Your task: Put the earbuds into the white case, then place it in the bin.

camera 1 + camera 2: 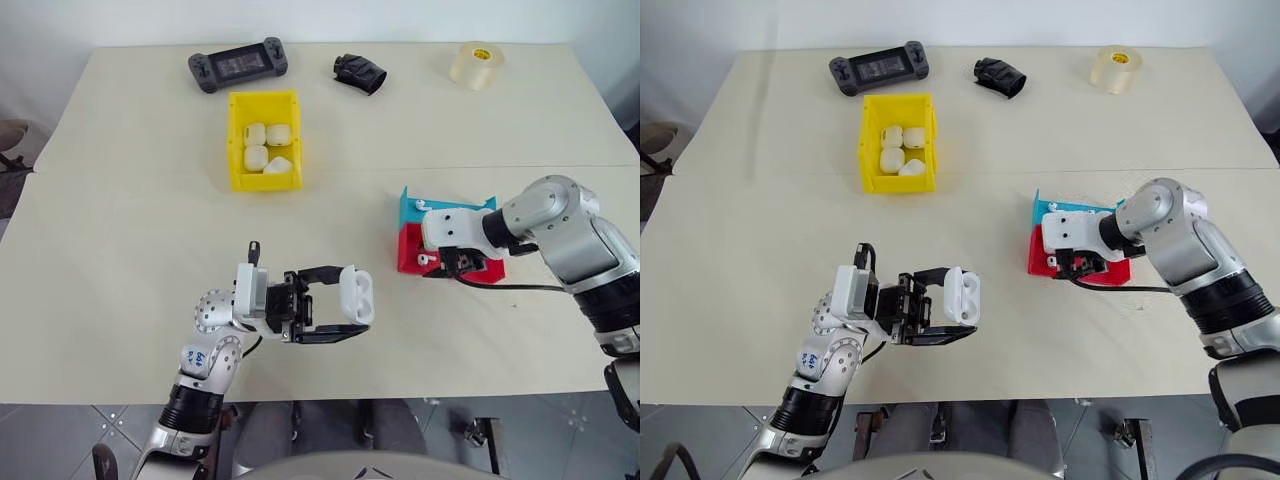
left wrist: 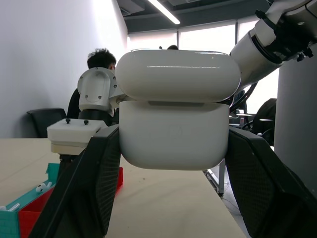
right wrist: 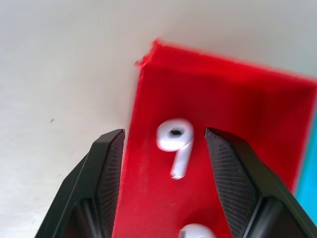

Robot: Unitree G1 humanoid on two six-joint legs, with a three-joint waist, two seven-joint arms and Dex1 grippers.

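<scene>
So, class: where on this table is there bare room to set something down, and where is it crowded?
Bare: the wide stretch left of the yellow bin, and the middle between the bin and the red tray. Crowded: the far edge with game controller, black object and tape roll, and around the trays.

Bright even light, earbud perhaps blurred
</scene>
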